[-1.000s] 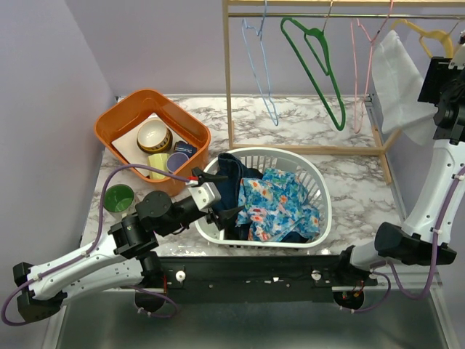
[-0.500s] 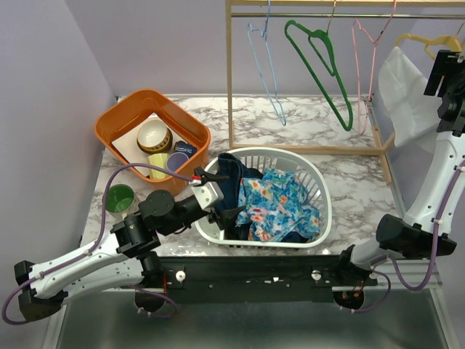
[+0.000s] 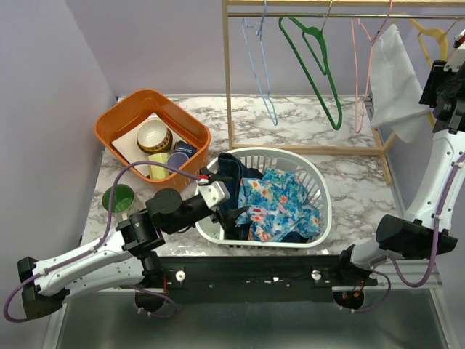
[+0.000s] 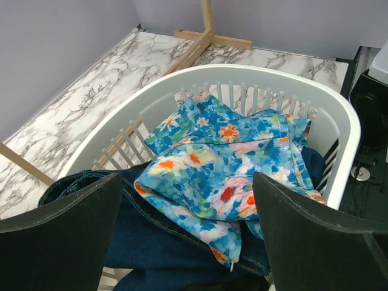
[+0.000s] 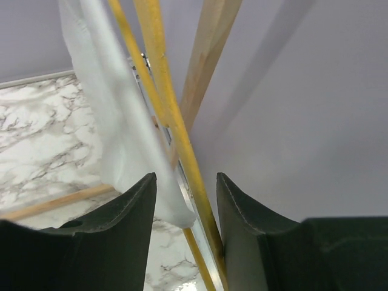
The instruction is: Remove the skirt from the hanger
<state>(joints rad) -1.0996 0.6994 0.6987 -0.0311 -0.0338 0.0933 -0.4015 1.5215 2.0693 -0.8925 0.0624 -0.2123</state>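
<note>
— Where is the skirt [image 3: 396, 80] seen?
— It is hung on the yellow hanger [image 3: 429, 33] at the right end of the rack [image 3: 227, 80]. Its long axis is pointed down toward the bench [image 3: 349, 182].
— And the pincers?
— Only in the wrist view is the right pincer [image 5: 185, 182] shown narrowly apart, with cloth edge and hanger between its fingers. The left pincer [image 4: 187, 177] is spread wide over the basket [image 4: 339, 115].

The skirt [image 3: 396, 80] is plain white, its hanger [image 5: 159, 60] yellow. The table [image 3: 349, 178] is white marble veined grey, the basket [image 4: 267, 74] white, its cloth [image 4: 224, 157] blue with orange and white flowers, the denim [image 4: 151, 242] dark blue. The bin [image 3: 122, 118] is orange, the cup [image 3: 118, 198] green.
</note>
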